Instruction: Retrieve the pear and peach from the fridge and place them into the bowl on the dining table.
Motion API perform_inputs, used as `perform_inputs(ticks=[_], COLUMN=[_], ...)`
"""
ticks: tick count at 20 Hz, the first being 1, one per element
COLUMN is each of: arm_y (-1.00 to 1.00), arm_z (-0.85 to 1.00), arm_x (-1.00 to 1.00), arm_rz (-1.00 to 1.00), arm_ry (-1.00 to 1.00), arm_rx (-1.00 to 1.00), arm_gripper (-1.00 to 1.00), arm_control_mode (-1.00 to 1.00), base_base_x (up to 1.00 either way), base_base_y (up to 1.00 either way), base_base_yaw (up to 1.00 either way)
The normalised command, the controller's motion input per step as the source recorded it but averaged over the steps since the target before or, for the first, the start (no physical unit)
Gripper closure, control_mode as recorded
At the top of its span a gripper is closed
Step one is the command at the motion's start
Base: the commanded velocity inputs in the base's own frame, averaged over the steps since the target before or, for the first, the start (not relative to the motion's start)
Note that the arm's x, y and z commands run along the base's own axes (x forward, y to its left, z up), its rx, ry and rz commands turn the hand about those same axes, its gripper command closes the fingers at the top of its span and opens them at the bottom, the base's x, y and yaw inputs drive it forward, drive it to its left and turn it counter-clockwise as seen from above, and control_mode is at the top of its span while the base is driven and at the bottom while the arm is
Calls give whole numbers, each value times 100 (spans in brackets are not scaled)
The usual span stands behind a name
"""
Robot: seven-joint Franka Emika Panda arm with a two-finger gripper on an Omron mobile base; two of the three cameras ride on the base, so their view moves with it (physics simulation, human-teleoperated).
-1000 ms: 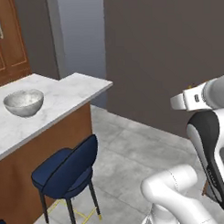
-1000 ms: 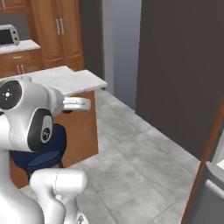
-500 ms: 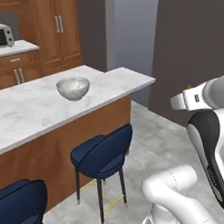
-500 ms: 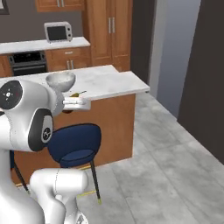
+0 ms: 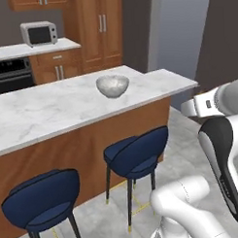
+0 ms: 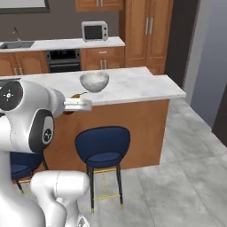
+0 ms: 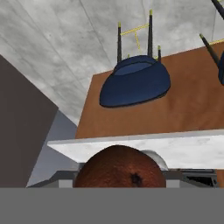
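A round reddish-brown fruit with a dark dimple, by its look the peach point(image 7: 119, 168), sits close at the bottom of the hand view and hides the fingertips. My gripper point(image 6: 82, 105) is shut on it, held out level short of the dining table point(image 6: 133, 86), at about the height of its top. The translucent bowl point(image 5: 112, 85) point(image 6: 94, 81) stands on the marble top point(image 5: 43, 114) toward its end; its rim point(image 7: 157, 158) peeks from behind the fruit. The fridge and the pear are out of view.
Blue stools point(image 5: 136, 152) point(image 5: 43, 199) point(image 6: 103, 144) point(image 7: 135, 81) stand against the table's wooden base. Behind it are a microwave point(image 6: 94, 31), an oven point(image 6: 64, 60) and tall wooden cabinets point(image 5: 101, 29). Grey tiled floor point(image 6: 190, 177) lies to the right.
The whole picture has swung as the base turned: the table, bowl and stools now fill the middle, with the back kitchen wall in sight. The arm keeps its pose.
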Motion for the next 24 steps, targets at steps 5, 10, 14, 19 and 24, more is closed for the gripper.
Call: perform_inputs(ticks=[5, 10, 14, 19, 24], arm_y=[0, 0, 0, 0, 0], arm_z=[0, 0, 0, 0, 0], arm_x=[0, 0, 0, 0, 0], arm_rz=[0, 0, 0, 0, 0], arm_ry=[0, 0, 0, 0, 0], arm_rx=[0, 0, 0, 0, 0], arm_gripper=[100, 100, 100, 100, 100], arm_control_mode=[100, 100, 100, 100, 100], base_base_x=[27, 53, 29, 16, 39], base_base_y=[40, 31, 25, 25, 22], base_base_yaw=[25, 20, 17, 16, 16])
